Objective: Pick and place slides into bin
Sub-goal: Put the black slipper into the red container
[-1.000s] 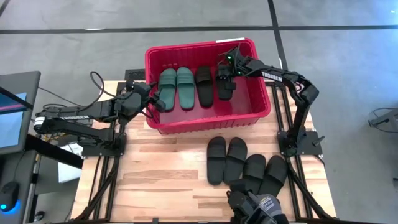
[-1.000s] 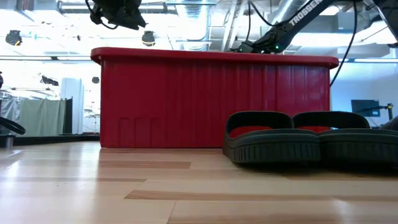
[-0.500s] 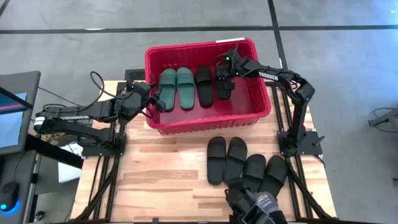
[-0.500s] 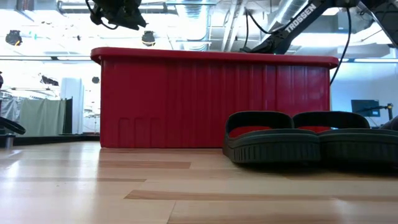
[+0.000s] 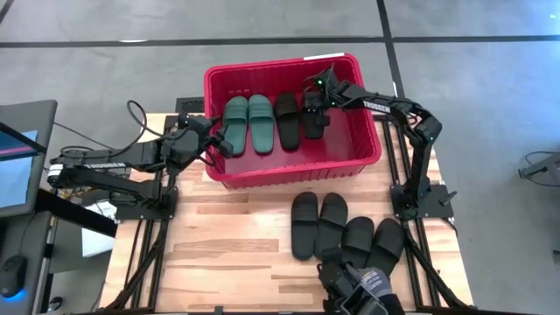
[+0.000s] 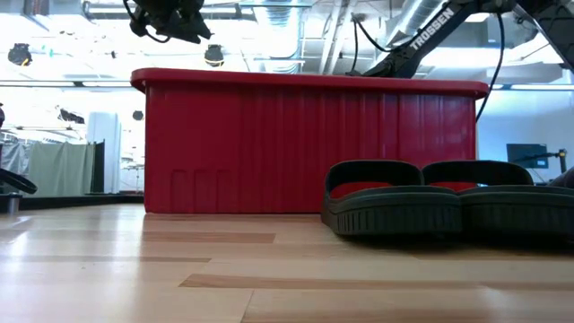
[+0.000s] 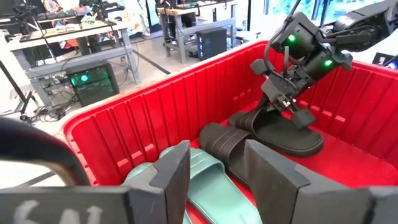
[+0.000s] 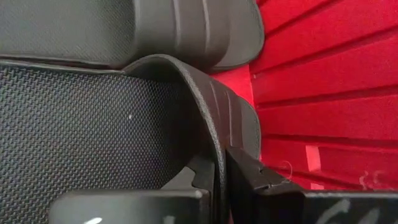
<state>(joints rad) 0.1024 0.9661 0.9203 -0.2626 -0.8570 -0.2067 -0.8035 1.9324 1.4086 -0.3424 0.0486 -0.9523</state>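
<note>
Slide [image 5: 316, 115] is being pinched by its strap edge in right pincer [image 5: 318, 94] | long axis lying along neighbouring slides in bin [image 5: 289, 175] | left pincer [image 5: 224, 140] is being kept spread at bin's left wall, farther off

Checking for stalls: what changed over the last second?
Little. The right gripper, shut on the strap of a black slide inside the bin, drew slightly inward with it, elbow folding. Left gripper stayed open at the bin's left wall near the green pair. Four black slides stayed on the table.
</note>
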